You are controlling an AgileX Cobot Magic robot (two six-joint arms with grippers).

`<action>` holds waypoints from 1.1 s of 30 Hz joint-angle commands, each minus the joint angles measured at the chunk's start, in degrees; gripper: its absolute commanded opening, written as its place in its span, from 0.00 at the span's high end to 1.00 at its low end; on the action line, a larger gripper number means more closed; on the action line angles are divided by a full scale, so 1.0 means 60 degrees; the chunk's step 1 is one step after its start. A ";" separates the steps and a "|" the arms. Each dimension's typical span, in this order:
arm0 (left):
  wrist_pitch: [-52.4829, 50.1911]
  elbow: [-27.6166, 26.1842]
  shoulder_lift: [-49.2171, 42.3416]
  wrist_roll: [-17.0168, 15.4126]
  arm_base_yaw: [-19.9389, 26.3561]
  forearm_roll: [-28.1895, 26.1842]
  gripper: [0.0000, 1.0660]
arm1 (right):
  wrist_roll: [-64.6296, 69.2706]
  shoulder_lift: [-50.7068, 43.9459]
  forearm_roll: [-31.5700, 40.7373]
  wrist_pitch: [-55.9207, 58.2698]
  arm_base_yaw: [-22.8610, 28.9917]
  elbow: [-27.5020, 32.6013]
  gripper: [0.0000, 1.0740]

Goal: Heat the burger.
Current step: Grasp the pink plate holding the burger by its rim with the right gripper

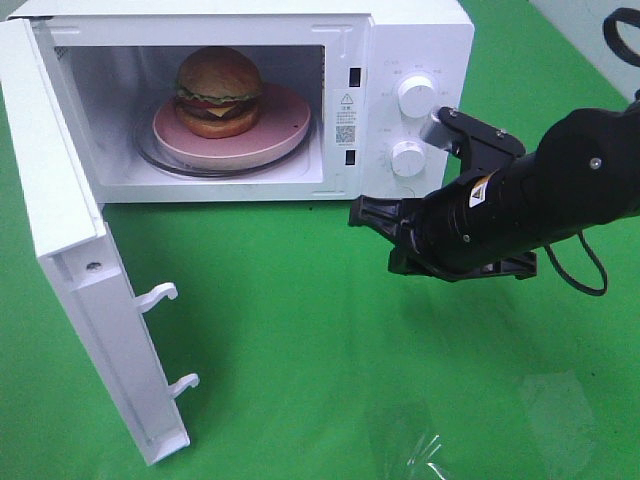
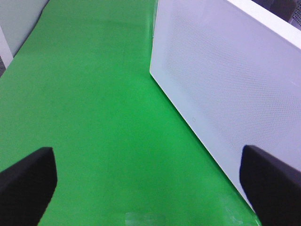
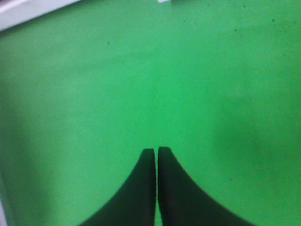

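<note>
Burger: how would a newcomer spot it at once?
Find the white microwave, door swung open. Inside sits a wide pink plate with the burger on it. Unlike the flat plate, it is a domed golden-brown bun with green lettuce.

Lighting in the exterior high view is bright and even. Shadows fall directly beneath objects, so overhead light is indicated. The white microwave is nearly overexposed along its top, and pale glare patches are noted on the green surface near the lower edge. Soft shadow is cast beneath the right arm.

The right wrist view is soft throughout — the closed right end effector is rendered as featureless black.

In the left wrist view the dot pattern of the microwave door is resolved, while the fingertips of the left end effector are blurred.
</note>
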 commanded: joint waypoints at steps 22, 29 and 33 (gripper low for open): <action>-0.0010 0.0029 -0.0029 -0.0019 0.0019 -0.0019 0.08 | -1.2271 -0.0802 -0.0688 0.5854 -0.0019 -0.1394 0.91; -0.0010 0.0029 -0.0029 -0.0019 0.0019 -0.0019 0.08 | -1.6062 -0.0802 -0.0859 0.5386 -0.0019 -0.1814 0.89; -0.0010 0.0029 -0.0029 -0.0019 0.0019 -0.0019 0.08 | -1.7504 -0.0802 -0.0879 0.5004 -0.0019 -0.1900 0.88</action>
